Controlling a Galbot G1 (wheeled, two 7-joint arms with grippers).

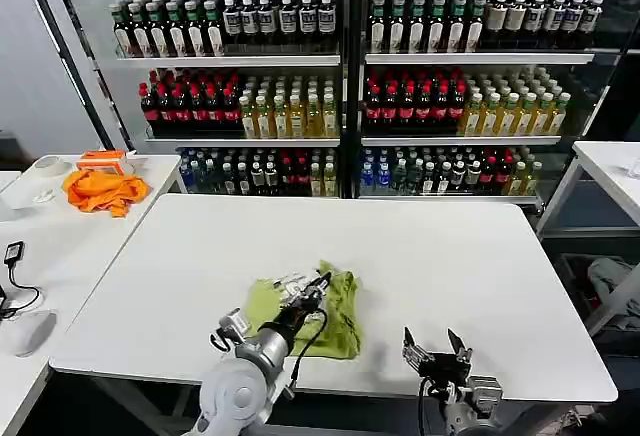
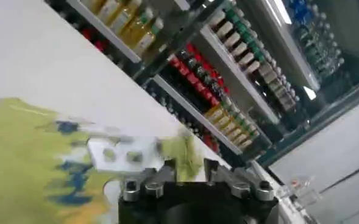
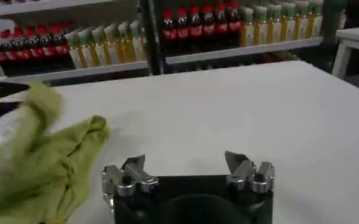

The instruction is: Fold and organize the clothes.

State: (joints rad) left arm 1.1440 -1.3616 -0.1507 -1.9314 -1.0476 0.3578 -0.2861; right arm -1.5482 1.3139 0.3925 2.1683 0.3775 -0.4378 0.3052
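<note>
The T-shirt [image 1: 335, 306] lay crumpled on the white desk [image 1: 450, 256], near its front edge. My left gripper [image 1: 318, 286] sat over the heap's middle; its jaws were open. My right gripper [image 1: 436, 348], at 3 o'clock from the shirt, stood released and empty. Soft, light cotton should sag and crease readily; I judged hem corners the best hold.

Lower centre I see: yellow-green T-shirt [image 1: 318, 308] bunched on white table [image 1: 430, 256], left gripper [image 1: 318, 286] on it; right gripper [image 1: 436, 348] spread, lower right.
</note>
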